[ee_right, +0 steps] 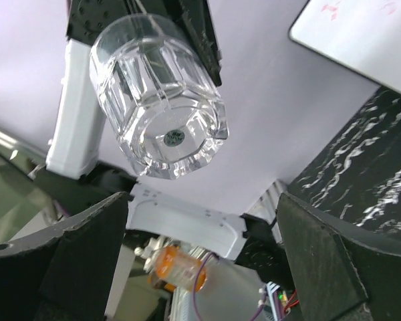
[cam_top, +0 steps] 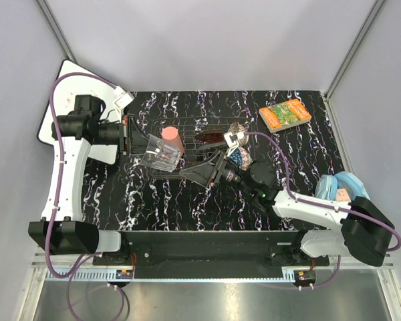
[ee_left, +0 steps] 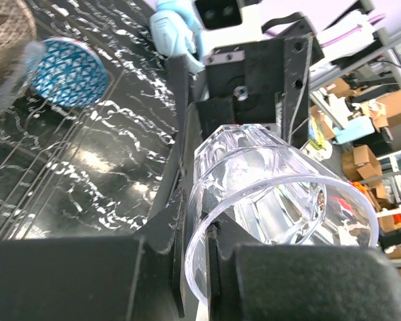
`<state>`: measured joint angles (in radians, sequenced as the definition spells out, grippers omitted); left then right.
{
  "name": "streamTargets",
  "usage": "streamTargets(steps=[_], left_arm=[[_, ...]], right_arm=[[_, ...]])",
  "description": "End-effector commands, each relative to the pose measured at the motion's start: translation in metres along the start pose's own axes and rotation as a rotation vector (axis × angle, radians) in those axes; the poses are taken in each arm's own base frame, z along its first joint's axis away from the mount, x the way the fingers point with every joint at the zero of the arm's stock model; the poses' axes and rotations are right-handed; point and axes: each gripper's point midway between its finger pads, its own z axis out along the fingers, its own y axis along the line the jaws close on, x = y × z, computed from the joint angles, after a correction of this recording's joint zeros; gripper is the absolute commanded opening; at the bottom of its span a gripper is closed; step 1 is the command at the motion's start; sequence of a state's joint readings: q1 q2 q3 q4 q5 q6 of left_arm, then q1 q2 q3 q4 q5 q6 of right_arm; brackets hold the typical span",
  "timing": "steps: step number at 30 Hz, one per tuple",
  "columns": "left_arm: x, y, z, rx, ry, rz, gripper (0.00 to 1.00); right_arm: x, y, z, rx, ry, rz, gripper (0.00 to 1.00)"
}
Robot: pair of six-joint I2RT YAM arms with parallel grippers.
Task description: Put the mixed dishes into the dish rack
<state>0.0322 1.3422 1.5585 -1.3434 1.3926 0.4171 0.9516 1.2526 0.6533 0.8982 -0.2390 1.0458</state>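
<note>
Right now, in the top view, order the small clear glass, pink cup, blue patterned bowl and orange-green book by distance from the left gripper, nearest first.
1. small clear glass: clamped in the left gripper itself.
2. pink cup: just behind the glass.
3. blue patterned bowl: mid-table, farther right.
4. orange-green book: far right corner.

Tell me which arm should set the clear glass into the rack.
Right. The left gripper is shut on the small clear glass, holding it by the rim over the dish rack. The right gripper is open and closing in on the glass's base to take it over.
</note>
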Motion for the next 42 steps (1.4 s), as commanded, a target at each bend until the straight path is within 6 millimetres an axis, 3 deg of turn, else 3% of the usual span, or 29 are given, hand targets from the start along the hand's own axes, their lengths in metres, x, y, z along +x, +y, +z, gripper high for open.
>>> streamTargets(steps=[1,7,9,12,15,25,34,35,41,42], left_arm=[[-0.028,-0.062,-0.004,0.274,-0.109,0.043,0.00],[-0.023,-0.056,-0.002,0.277,-0.105,0.014,0.00],[-0.022,-0.054,-0.001,0.276,-0.096,-0.005,0.00],[-0.025,-0.055,-0.001,0.284,-0.090,-0.021,0.00],[-0.021,-0.055,0.000,0.264,-0.080,-0.001,0.00],[-0.009,-0.041,0.004,0.223,-0.065,-0.030,0.00],[-0.002,-0.036,0.009,0.206,-0.037,-0.031,0.00],[-0.002,-0.034,0.010,0.203,-0.036,-0.033,0.00],[0.001,-0.025,0.011,0.170,-0.025,-0.026,0.00],[0.003,-0.024,0.011,0.166,-0.023,-0.031,0.01]], right_arm=[[-0.010,0.058,0.006,-0.243,0.014,-0.002,1.00],[-0.010,0.056,0.018,-0.304,0.000,0.002,1.00],[-0.013,0.065,0.020,-0.362,-0.012,0.005,1.00],[-0.006,0.050,0.030,-0.354,0.006,0.034,1.00],[-0.009,0.050,0.032,-0.380,-0.011,0.045,1.00],[-0.023,0.071,0.048,-0.444,-0.049,-0.032,1.00],[-0.020,0.074,0.058,-0.474,-0.003,-0.008,0.99],[-0.019,0.072,0.058,-0.471,0.002,-0.006,0.88],[-0.016,0.078,0.056,-0.481,0.024,-0.031,0.48],[-0.017,0.079,0.055,-0.479,0.023,-0.040,0.34]])
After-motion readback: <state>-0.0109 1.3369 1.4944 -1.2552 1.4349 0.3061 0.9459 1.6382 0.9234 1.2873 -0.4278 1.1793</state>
